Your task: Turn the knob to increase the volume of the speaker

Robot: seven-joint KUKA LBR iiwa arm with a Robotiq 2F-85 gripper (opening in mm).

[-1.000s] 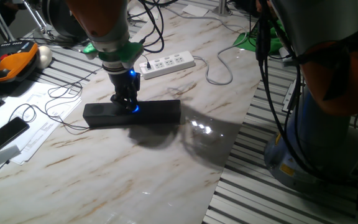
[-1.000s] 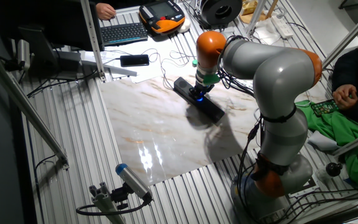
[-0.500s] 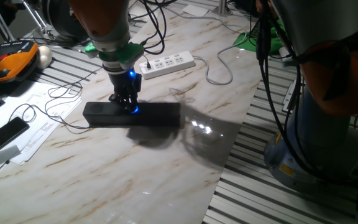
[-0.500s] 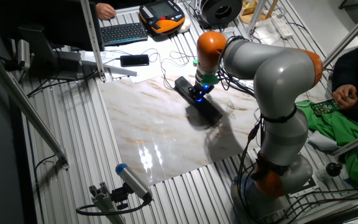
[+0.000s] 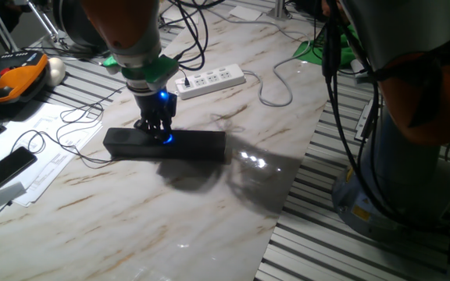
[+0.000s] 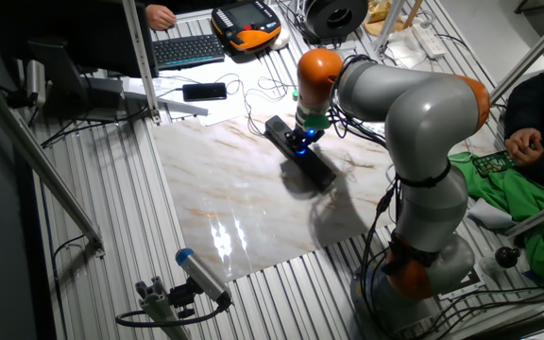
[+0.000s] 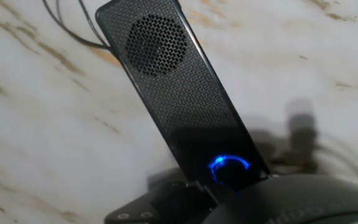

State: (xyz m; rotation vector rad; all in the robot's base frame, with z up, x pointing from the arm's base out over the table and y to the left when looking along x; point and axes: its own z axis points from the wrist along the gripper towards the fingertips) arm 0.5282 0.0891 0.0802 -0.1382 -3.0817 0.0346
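Hanging straight down over the middle of the speaker [image 5: 165, 144], the gripper [image 5: 159, 129] has its fingers [image 5: 154, 125] right at the knob [image 7: 228, 168], whose blue ring glows just below the tips in both fixed views. The speaker lies flat on the table [image 5: 209, 211], its long axis running out to either side of the fingers; in the hand view it stretches away from them toward a round grille at the far end, with its cable [image 7: 67, 22] leaving from there. The knob sits directly under the fingers and is partly hidden by the dark hand body at the bottom of the hand view, so whether the fingers are clamped on it or only resting around it cannot be told. The knob's axis looks upright, in line with the wrist, so the coming turn should call for a pure rotation of the hand about that axis, with no sideways push. The speaker is light and unfixed, so it could swivel with the hand instead of letting the knob turn. A power strip [image 5: 211, 80] lies beyond, well apart.
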